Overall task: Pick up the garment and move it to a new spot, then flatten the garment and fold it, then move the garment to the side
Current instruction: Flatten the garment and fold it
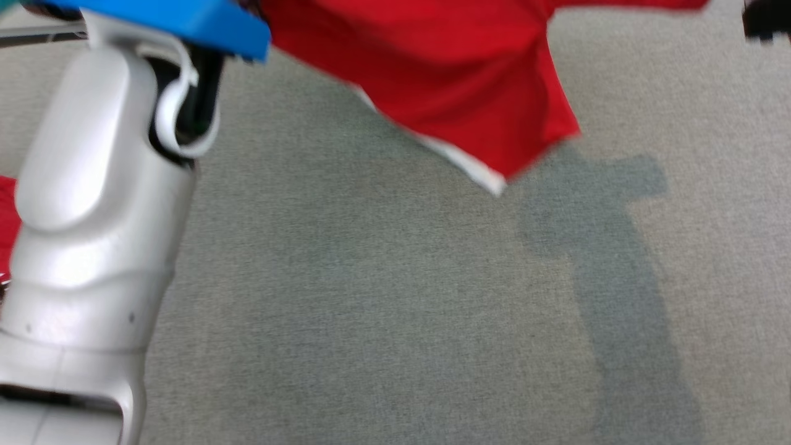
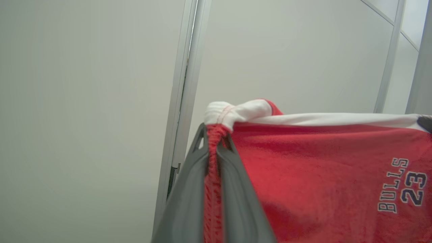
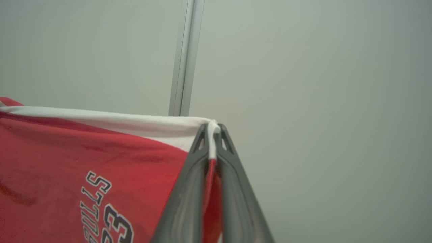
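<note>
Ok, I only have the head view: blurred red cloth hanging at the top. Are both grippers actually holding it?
Observer: The left gripper is. Its jaws are shut on a bunched corner of the garment.
Operator: And the right?
Observer: The right gripper pinches the white band along the garment's top edge, jaws shut.
Operator: Any print on it?
Observer: Yes, dark lettering on the red reads BULLS 23.
</note>
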### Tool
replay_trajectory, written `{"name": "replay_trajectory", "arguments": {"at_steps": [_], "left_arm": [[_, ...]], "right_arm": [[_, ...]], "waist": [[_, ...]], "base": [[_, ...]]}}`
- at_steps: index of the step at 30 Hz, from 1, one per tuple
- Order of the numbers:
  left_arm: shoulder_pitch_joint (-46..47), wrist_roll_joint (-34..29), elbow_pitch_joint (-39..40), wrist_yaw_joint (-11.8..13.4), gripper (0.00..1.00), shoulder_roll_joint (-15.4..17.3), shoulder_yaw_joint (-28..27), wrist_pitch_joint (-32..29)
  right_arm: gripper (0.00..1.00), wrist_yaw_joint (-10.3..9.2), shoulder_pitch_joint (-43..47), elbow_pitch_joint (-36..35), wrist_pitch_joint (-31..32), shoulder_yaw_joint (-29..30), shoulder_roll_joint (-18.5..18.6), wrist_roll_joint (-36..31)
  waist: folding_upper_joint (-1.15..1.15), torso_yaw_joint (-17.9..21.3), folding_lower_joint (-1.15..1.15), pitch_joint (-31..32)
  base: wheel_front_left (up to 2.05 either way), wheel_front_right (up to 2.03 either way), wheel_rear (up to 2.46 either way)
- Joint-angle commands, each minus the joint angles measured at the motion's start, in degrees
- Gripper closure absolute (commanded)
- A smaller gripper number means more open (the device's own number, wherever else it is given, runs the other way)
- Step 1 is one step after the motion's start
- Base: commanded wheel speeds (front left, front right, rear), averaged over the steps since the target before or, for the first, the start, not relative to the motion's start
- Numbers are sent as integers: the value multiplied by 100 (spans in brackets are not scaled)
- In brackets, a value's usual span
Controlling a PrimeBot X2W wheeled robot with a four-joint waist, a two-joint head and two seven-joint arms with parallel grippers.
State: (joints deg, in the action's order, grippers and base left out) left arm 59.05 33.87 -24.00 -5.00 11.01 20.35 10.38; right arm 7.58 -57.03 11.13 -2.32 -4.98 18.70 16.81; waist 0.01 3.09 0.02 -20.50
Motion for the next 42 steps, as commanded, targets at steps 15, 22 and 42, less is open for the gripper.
{"name": "replay_trajectory", "arguments": {"at_steps": [15, 22, 42], "left_arm": [[343, -239, -2978, 35, 100, -478, -1250, 485], [-768, -513, -3324, -101, 100, -716, -1430, 486], [-5445, -1749, 1141, -236, 100, -776, -1259, 488]], "right_arm": [[100, -14, -994, 3776, -1262, -1290, -1270, 186], [100, -10, 216, 3975, -1291, -1773, -1392, 740], [100, -14, 5105, 207, -1288, -504, -808, 334]], "waist": [[-1, 268, -2, -308], [-1, 147, -2, -328], [-1, 20, -2, 1118]], "base": [[0, 0, 0], [0, 0, 0], [0, 0, 0]]}}
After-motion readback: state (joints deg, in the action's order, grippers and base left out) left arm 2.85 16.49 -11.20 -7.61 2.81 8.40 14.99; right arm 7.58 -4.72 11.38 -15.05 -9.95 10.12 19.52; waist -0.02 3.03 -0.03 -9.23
